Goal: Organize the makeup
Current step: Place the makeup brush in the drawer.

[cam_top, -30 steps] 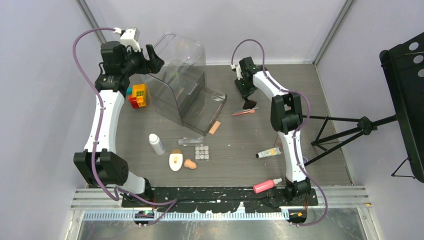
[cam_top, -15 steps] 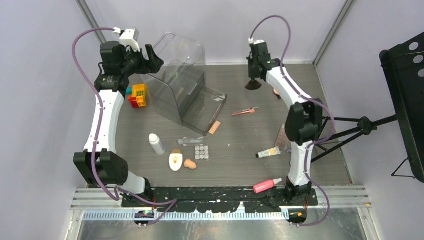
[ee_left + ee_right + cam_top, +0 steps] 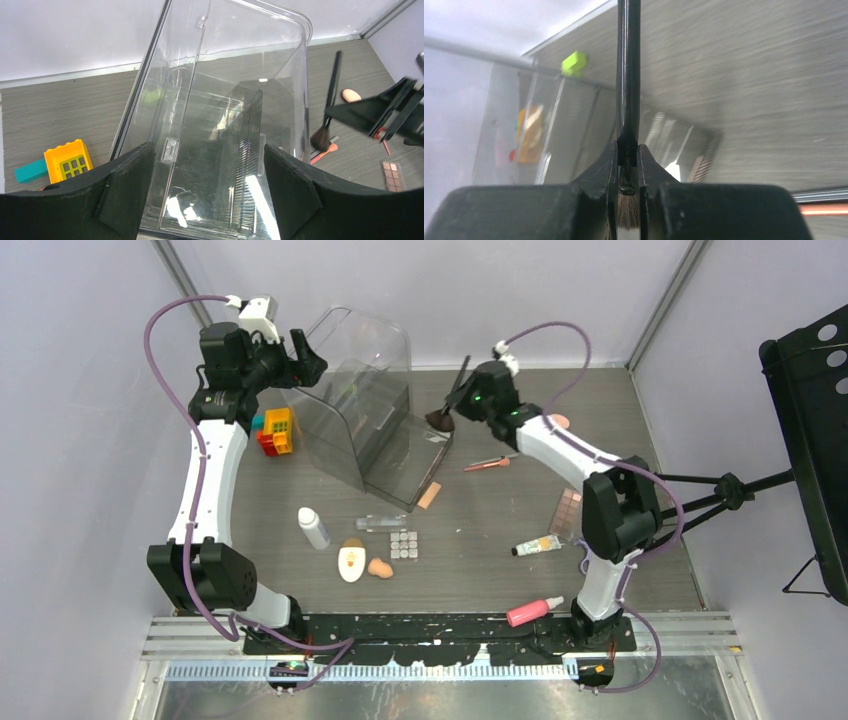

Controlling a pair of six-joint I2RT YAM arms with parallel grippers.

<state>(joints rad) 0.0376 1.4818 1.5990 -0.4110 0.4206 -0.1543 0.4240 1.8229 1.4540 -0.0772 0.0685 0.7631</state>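
My right gripper (image 3: 452, 406) is shut on the black brush (image 3: 441, 418) near its bristles, and holds it in the air at the right edge of the clear case (image 3: 365, 405). The right wrist view shows the jaws (image 3: 628, 150) clamped on the brush handle (image 3: 628, 75). My left gripper (image 3: 297, 355) is open and empty at the case's upper left; in its wrist view (image 3: 207, 150) the case lies between the fingers. On the table lie a white bottle (image 3: 314, 528), clear bottle (image 3: 381, 523), square-pan palette (image 3: 404, 544), white oval compact (image 3: 351, 563), peach sponge (image 3: 380, 568), cream tube (image 3: 538, 545) and pink bottle (image 3: 534, 611).
Colourful toy bricks (image 3: 275, 430) sit left of the case. A pink stick (image 3: 490, 464), a peach strip (image 3: 429, 496), a second palette (image 3: 567, 512) and another sponge (image 3: 558, 422) lie at the right. A black tripod (image 3: 700, 502) stands beyond the table's right edge.
My right gripper has lifted the black brush off the back of the table and carried it left to the case. The left arm has not moved.
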